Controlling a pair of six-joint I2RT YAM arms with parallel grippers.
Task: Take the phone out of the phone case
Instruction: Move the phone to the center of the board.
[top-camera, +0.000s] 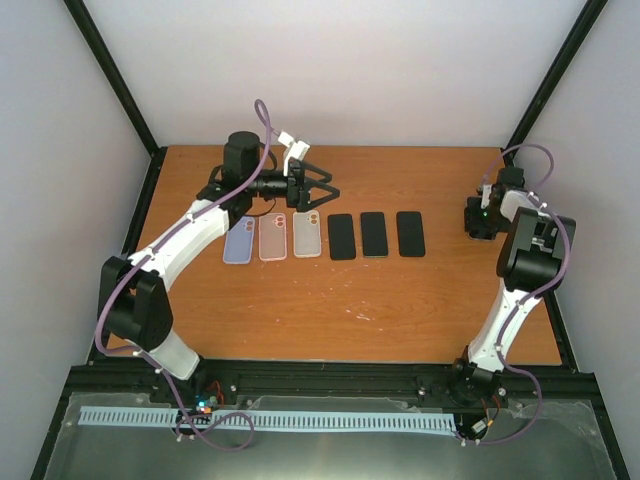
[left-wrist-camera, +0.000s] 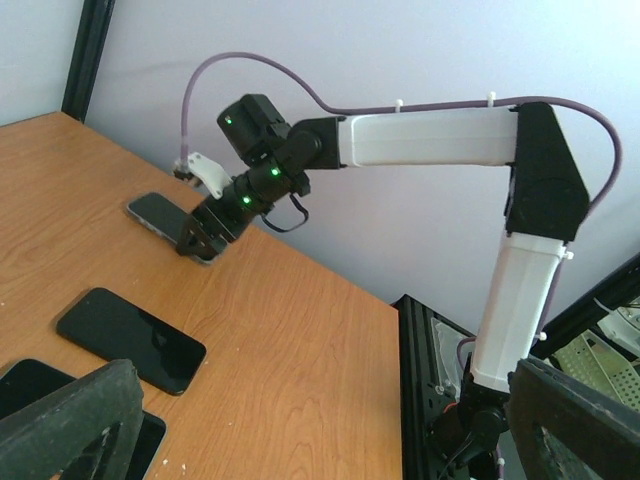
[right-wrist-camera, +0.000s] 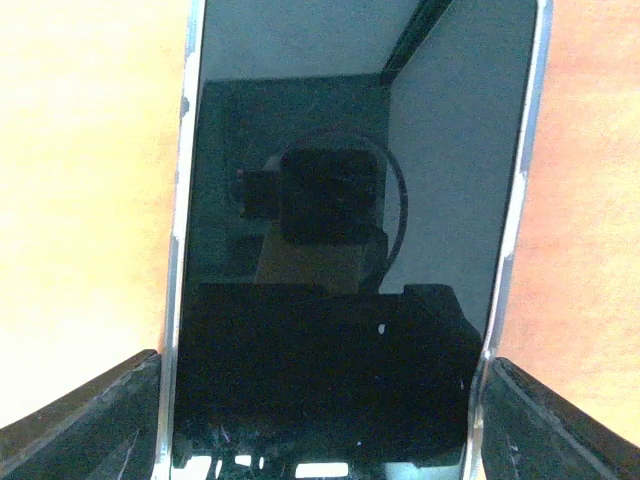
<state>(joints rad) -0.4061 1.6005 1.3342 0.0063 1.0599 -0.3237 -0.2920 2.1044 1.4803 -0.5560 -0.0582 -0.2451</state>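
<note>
**A:** Starting left, the left gripper (top-camera: 322, 190) hangs empty near the far edge with its jaws wide apart. Below it lie three pale cases (top-camera: 272, 238), then three dark phones (top-camera: 373, 234).

**B:** And the task's phone (right-wrist-camera: 340, 200)?

**A:** It lies flat by the right edge, under the right gripper (left-wrist-camera: 205, 235). The fingers (right-wrist-camera: 90, 420) straddle its long sides, but I cannot tell if they squeeze.

**B:** It's probably stiff, slick and breakable. Hold it by the side rims, never the glass.

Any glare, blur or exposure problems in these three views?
Right wrist: the phone mirrors the camera and the wall, and the table beside it is blown out pale. Left wrist: own fingers dark and soft at the bottom corners, right arm sharp. Top external: even light, faint shadows, no strong glare.
</note>
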